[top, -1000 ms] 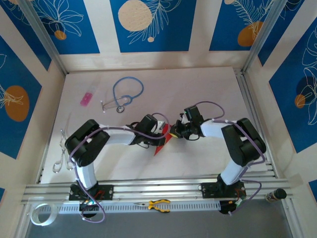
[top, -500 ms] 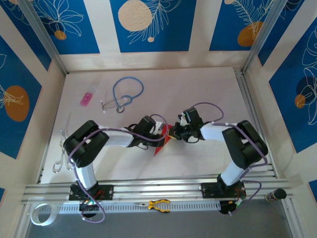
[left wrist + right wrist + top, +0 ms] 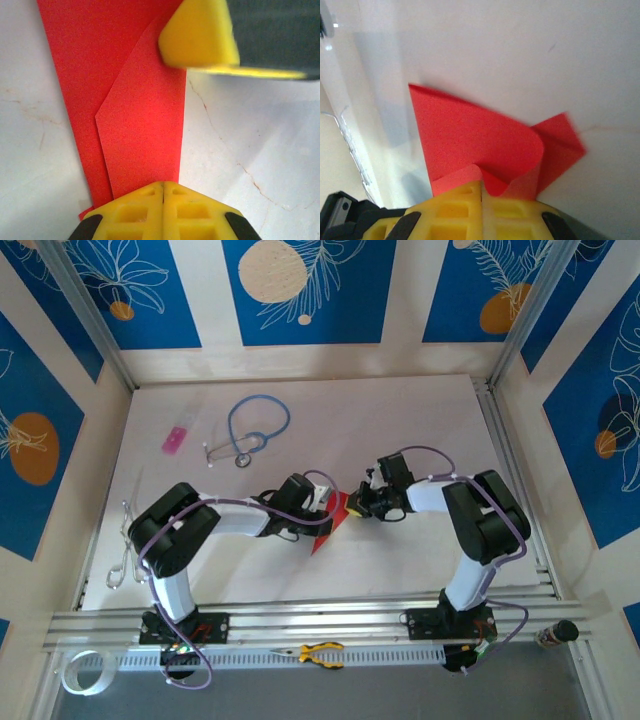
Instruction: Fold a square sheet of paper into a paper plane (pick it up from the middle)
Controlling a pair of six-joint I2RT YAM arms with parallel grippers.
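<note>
1. Counter (image 3: 400,430): white and scuffed. Both my arms reach in to meet near its centre.
2. Stethoscope (image 3: 243,459): far-left, well apart from the work.
3. Red paper (image 3: 322,535): lies mid-counter, between and under my two sets of fingers.
   - It's partly folded. From the top view the long axis runs diagonally, far-right to near-left, w/ the sharp tip aimed near-left toward my left base. The far end is hidden under my wrists.
   - In the left wrist cam the paper (image 3: 145,100) runs straight up the frame as a strip, w/ one slanted flap edge lying on top. Its top is cut off by the frame edge.
   - In the right wrist cam the paper (image 3: 470,130) shows one sharp corner at upper left and a flap curling up off the counter.
4. Left fingers (image 3: 325,512) (image 3: 161,195): pressed together, tips on the strip's near end. Can't tell if any paper is pinched between them.
5. Right fingers (image 3: 352,508) (image 3: 479,200): together, at the paper's edge. In the left cam they're a blurred yellow tip (image 3: 200,35) at the strip's right edge.
6. Pink item (image 3: 175,439): far-left, too small to make out detail.
</note>
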